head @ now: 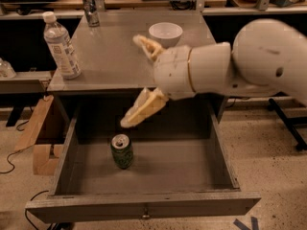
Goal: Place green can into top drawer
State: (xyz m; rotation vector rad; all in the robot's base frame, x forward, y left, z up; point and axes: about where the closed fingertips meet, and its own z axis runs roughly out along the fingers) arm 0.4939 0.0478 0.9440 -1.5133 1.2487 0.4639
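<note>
The green can (122,151) stands upright on the floor of the open top drawer (144,207), left of its middle, silver top showing. My gripper (136,78) is open and empty. It hangs well above the drawer and the cabinet top, up and to the right of the can. One beige finger (140,110) points down-left toward the can and the other (147,46) lies over the cabinet top. The white arm fills the right side of the view.
On the grey cabinet top (110,61) stand a clear water bottle (60,45) at the left edge, a white bowl (165,33) at the back, and a slim silver can (89,9) at the far back left. Cardboard (41,138) leans left of the cabinet.
</note>
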